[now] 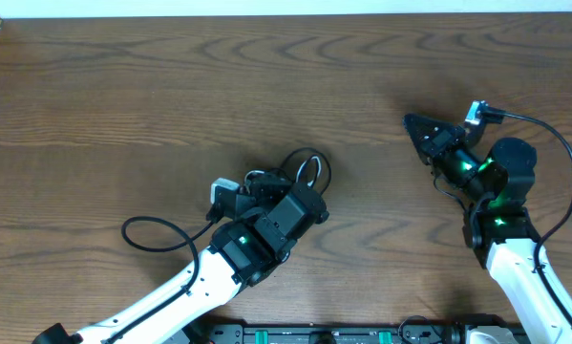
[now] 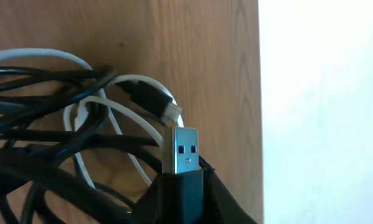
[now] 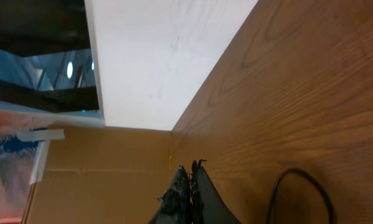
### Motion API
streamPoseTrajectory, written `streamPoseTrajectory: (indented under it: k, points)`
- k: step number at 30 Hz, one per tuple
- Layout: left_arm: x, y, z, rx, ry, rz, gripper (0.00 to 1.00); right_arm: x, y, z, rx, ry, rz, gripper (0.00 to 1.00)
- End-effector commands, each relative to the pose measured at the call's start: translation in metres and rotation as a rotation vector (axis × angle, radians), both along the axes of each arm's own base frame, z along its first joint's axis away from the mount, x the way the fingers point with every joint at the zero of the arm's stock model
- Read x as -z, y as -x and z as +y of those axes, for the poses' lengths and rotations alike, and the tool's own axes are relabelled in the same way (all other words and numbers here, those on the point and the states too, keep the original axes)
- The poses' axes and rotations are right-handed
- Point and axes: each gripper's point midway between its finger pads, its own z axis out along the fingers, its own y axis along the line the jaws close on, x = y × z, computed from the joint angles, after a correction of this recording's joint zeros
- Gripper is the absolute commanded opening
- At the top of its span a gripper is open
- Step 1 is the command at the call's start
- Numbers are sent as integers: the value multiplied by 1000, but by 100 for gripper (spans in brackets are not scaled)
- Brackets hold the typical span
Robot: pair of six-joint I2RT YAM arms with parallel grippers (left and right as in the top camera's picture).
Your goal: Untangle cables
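Note:
The cables [image 1: 303, 168] hang as a small knotted bundle of black and white cords from my left gripper above the table's middle, half hidden under my left arm. In the left wrist view the cables [image 2: 80, 118] fill the left side, black loops crossing white ones, with a small plug end [image 2: 169, 111] poking out. My left gripper [image 2: 185, 186] is shut on the black housing of a USB plug [image 2: 185, 149], whose silver end sticks up past the fingers. My right gripper [image 1: 413, 122] hovers over bare wood at the right, apart from the bundle. Its fingers [image 3: 192, 171] are shut with nothing between them.
A thicker black arm cord [image 1: 147, 234] loops on the table left of my left arm; another [image 1: 553, 143] arcs beside the right arm. The table's far edge [image 1: 286, 15] meets a white surface. Cardboard stands at the table's left edge.

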Motion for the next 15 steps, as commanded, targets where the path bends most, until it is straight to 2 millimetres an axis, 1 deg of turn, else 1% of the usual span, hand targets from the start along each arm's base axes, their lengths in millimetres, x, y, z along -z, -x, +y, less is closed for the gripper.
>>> streamPoseTrajectory:
  k: [1, 5, 6, 9, 12, 15]
  points:
    - [-9, -4, -5, -34, 91, -29, 16, -5, -1, 4, -11, -8, -8, 1]
    - [-14, -7, -16, -10, 149, -42, 16, -5, -1, 4, -11, -8, -8, 1]
    - [-14, -7, -16, -11, 151, -44, 8, -5, -1, 4, -10, -7, -8, 1]
    - [-19, -10, -20, -10, 175, -64, 8, -5, 0, 6, -16, -8, -9, 1]
    - [-31, -17, -28, -7, 234, -113, 8, -11, 1, 12, -35, -10, -33, 3]
    - [-52, -27, -39, -3, 323, -189, 8, -16, 5, 27, -77, -12, -59, 5]
